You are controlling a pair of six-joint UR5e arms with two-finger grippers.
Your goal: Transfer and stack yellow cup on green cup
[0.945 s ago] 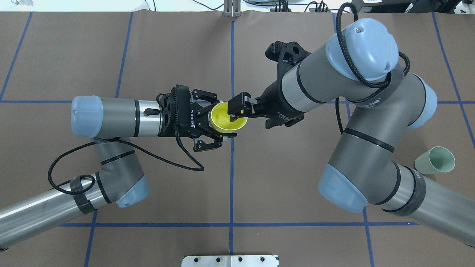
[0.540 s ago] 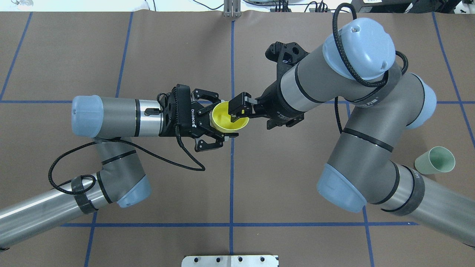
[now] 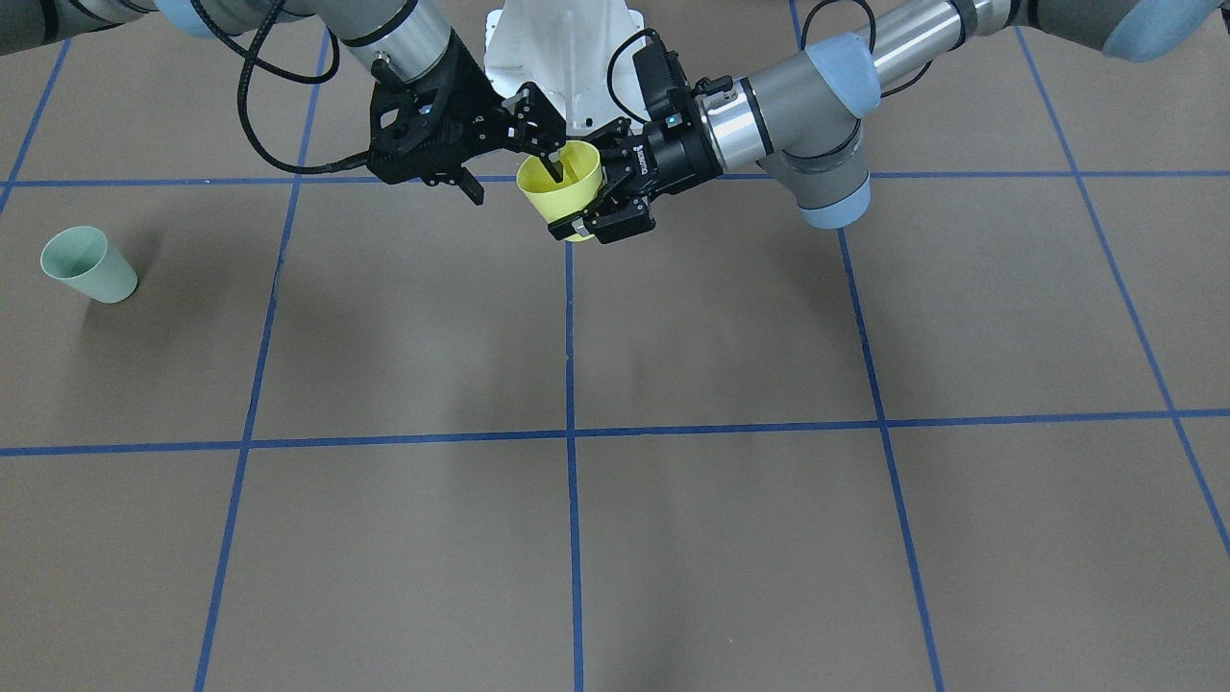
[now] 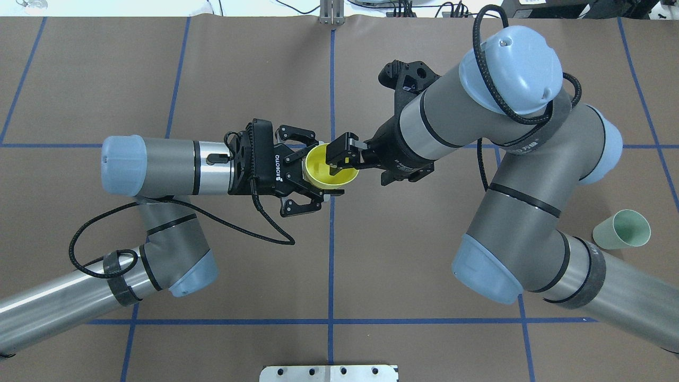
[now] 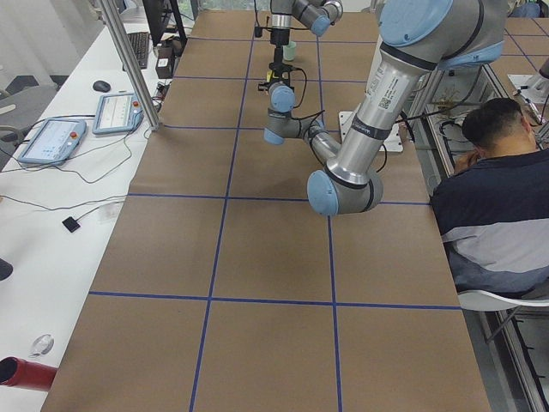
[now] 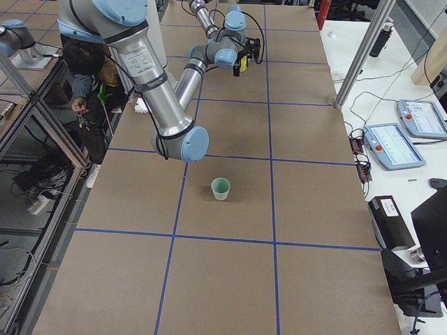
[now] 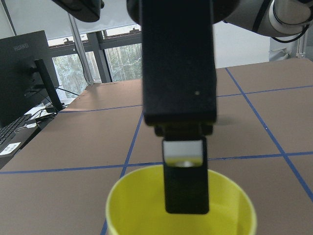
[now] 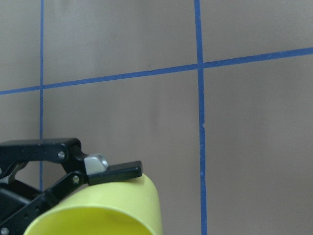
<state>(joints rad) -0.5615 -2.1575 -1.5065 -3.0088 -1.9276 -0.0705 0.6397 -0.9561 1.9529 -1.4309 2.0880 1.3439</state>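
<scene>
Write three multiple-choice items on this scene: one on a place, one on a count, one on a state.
1. Where is the yellow cup? A. Above the table, between the left pincer and the right pincer. B. Standing on the table. C. Lying on the table.
2. How many cups are there? A. One. B. Two. C. Three.
3. How is the green cup placed? A. On its side. B. Upside down. C. Upright, mouth up.
Key: 1 A, the left pincer holds its body and a right pincer finger dips inside; 2 B, one yellow, one green; 3 C, its open rim faces up.
</scene>
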